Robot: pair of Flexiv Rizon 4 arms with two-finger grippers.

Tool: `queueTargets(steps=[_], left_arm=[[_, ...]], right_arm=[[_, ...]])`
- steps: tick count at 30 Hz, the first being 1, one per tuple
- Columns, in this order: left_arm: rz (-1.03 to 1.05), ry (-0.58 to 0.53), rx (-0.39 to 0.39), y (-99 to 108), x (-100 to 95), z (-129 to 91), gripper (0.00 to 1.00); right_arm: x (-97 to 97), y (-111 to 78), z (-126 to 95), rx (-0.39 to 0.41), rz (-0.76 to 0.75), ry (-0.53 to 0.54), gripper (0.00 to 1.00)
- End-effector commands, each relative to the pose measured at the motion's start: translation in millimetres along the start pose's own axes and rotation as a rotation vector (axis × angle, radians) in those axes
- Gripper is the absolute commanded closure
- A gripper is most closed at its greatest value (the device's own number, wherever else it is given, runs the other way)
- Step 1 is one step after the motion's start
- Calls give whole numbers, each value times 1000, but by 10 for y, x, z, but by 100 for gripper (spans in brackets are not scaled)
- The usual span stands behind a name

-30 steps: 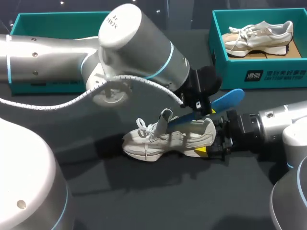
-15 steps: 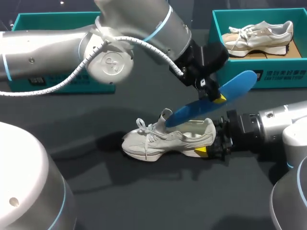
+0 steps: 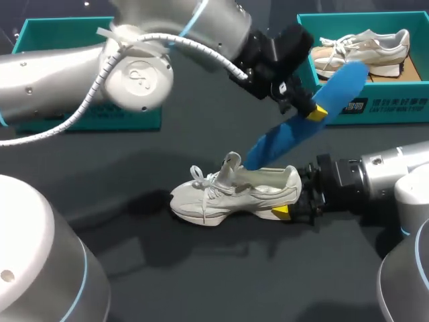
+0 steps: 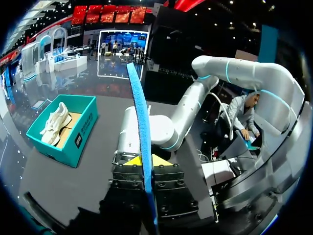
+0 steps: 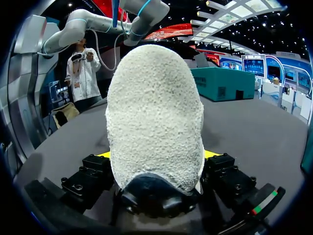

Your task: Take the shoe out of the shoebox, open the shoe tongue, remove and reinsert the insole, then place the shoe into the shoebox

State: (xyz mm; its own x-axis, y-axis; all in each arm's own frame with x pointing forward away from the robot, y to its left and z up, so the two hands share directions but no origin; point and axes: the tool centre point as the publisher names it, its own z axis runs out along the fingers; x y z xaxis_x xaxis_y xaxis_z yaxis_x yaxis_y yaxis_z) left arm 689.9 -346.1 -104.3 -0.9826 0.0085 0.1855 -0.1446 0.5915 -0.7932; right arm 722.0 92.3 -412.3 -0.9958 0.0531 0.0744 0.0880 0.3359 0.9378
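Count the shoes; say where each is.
2. One shoe on the table, heel in the right tool; another shoe in the right box. The left box is partly hidden.

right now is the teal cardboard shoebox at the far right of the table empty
No, in the head view a pale beige sneaker lies inside the teal cardboard shoebox.

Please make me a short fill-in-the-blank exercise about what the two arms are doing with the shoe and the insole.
1. The left hand holds a ____ insole up above the table.
2. The right hand grips the shoe on the table at its ____.
3. A second shoe lies inside a teal ____.
Missing words: blue; heel; box.
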Motion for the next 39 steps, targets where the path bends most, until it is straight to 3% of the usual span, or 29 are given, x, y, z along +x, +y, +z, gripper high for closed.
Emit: queueTargets(steps=[1,2,15,21,27,35,39], left_arm=[[-70,26,346,-179,197,-699,100],[-112,32,389,-268,213,-840,100],[-112,32,389,-268,213,-840,100],[-102,35,449,-158,489,-1078,100],[-90,14,470,-215,773,-1374,100],[-90,14,470,-215,773,-1374,100],[-89,33,498,-197,875,-1451,100]], right_arm=[[11,7,10,4,1,-1,100],[11,7,10,4,1,-1,100],[11,7,10,4,1,-1,100],[11,7,10,4,1,-1,100],[11,7,10,4,1,-1,100],[11,7,10,4,1,-1,100],[11,7,10,4,1,-1,100]])
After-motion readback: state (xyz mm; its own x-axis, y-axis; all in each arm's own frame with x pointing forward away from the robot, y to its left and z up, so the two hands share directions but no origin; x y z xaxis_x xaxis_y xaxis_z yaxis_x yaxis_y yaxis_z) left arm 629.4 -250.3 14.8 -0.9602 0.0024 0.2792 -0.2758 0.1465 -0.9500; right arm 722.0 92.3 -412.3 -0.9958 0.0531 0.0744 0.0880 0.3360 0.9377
